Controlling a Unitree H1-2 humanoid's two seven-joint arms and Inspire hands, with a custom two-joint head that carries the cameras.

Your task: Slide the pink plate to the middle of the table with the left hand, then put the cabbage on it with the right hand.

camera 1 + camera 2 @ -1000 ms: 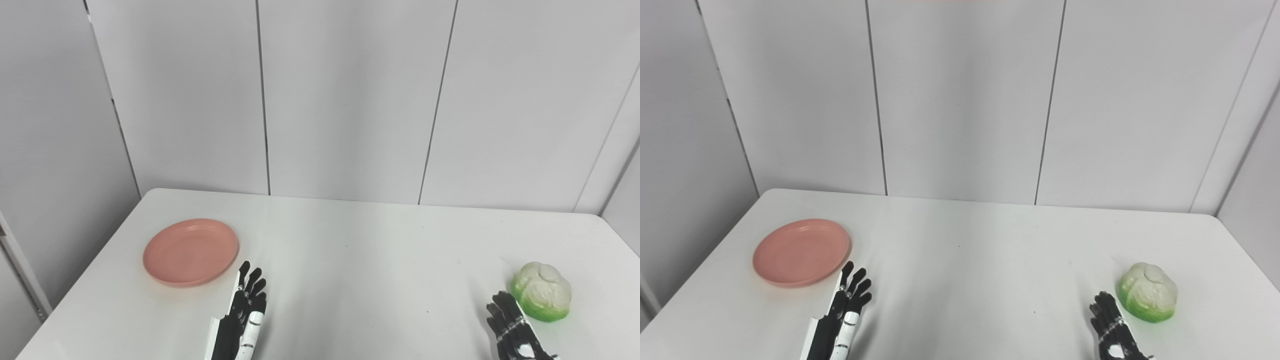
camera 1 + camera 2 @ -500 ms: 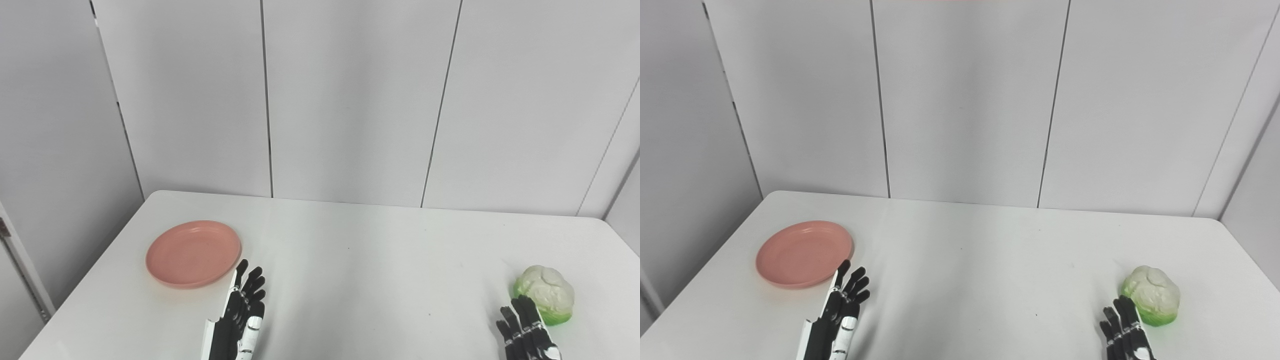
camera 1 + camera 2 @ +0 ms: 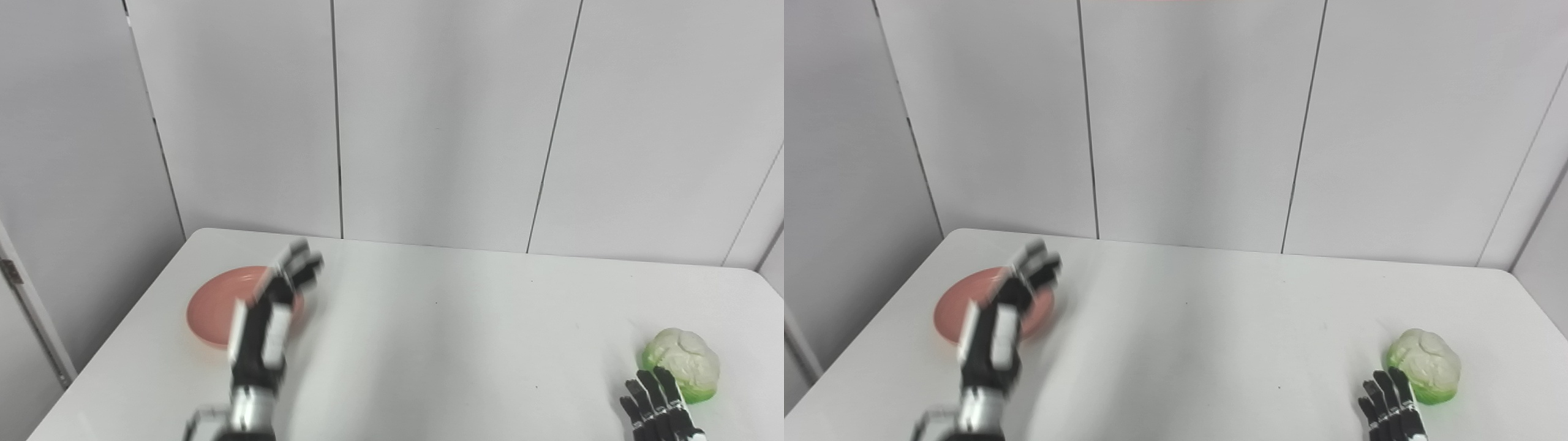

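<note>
- Left hand raised over the pink plate, blurred, fingers apart, holding nothing
- Right hand low beside the cabbage; fingers spread, empty

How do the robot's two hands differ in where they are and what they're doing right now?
The left hand is raised and blurred, reaching over the pink plate; the right hand sits low at the picture's bottom edge, sharp, beside the cabbage. The left hand shows with its forearm; of the right hand only the fingers show. Both hold nothing, with fingers extended.
</note>
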